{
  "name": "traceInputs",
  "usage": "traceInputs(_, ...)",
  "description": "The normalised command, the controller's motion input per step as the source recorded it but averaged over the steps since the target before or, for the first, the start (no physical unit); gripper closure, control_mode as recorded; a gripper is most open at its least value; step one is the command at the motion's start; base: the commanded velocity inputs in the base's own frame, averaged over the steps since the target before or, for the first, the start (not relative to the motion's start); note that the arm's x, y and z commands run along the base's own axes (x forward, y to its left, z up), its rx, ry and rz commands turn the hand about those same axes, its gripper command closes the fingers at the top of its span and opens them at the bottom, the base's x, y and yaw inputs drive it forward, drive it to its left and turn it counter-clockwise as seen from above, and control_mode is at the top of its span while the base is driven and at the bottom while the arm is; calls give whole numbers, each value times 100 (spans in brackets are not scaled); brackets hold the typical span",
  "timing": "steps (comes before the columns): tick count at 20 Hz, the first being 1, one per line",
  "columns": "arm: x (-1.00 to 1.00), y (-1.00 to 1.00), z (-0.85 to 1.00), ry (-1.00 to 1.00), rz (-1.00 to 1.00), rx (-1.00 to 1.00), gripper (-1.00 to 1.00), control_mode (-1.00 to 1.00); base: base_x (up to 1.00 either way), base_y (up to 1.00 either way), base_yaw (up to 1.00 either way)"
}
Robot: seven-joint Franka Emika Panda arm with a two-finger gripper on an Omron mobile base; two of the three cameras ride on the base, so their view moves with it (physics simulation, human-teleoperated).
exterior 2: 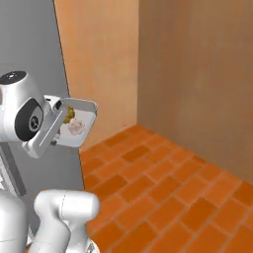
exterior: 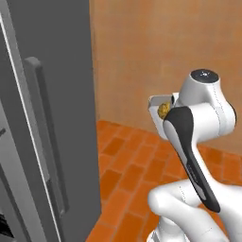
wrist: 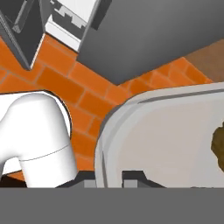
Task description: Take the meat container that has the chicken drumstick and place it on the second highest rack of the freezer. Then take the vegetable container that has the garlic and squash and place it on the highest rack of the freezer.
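Right base view alone shows garlic beside squash in the gripper-clamped vegetable container.

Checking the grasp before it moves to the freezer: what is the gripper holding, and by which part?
The gripper is shut on the shallow white tray holding a bumpy yellow squash and pale garlic, pinching its rim at one end.
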Motion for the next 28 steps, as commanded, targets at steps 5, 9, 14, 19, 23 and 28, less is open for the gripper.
traceInputs(5, 0, 0, 0, 0, 0, 0, 100, 100, 47, -26, 78)
traceInputs(9, 0, 0, 0, 0, 0, 0, 100, 100, 30, -27, 77)
traceInputs(14, 0, 0, 0, 0, 0, 0, 100, 100, 19, -26, 75)
traceInputs(19, 0, 0, 0, 0, 0, 0, 100, 100, 84, -18, 67)
traceInputs(23, 0, 0, 0, 0, 0, 0, 100, 100, 52, -37, 63)
traceInputs(28, 0, 0, 0, 0, 0, 0, 100, 100, 3, -31, 57)
